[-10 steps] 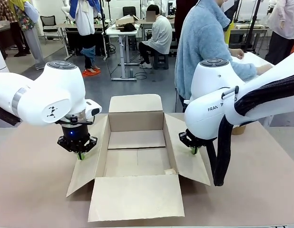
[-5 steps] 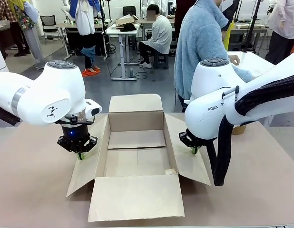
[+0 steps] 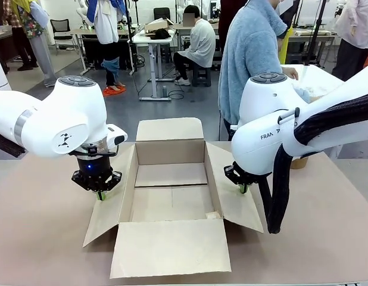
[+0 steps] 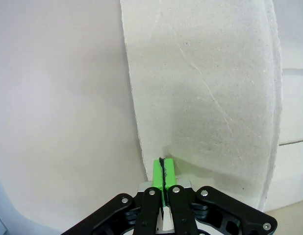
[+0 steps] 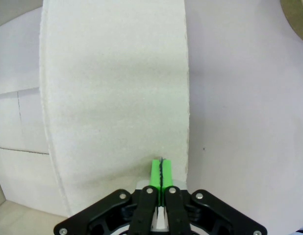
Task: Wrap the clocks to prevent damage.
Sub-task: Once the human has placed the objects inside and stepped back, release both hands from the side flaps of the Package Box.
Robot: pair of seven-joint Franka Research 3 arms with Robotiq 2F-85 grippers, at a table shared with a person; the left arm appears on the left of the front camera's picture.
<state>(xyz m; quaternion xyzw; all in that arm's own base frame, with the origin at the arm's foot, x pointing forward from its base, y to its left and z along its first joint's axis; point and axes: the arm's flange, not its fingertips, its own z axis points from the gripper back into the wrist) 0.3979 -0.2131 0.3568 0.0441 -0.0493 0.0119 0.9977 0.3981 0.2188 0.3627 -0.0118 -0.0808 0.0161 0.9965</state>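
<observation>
The open cardboard box (image 3: pixel 172 202) shows a bare floor. The left gripper (image 3: pixel 100 195) and right gripper (image 3: pixel 243 189), both closed tight, touch its side flaps. Far right, a round brown thing (image 3: pixel 298 162) is half hidden.

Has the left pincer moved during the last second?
No. The left pincer stays shut at the same spot, against the outer edge of the cardboard box's left flap.

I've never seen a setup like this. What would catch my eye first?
A big open cardboard box sits in the middle of the table, its flaps spread wide. Two bulky white arms flank it, with the left gripper and right gripper both shut, tips down at the side flaps. Beyond the table, a person in a pale blue fleece is turned away.
</observation>
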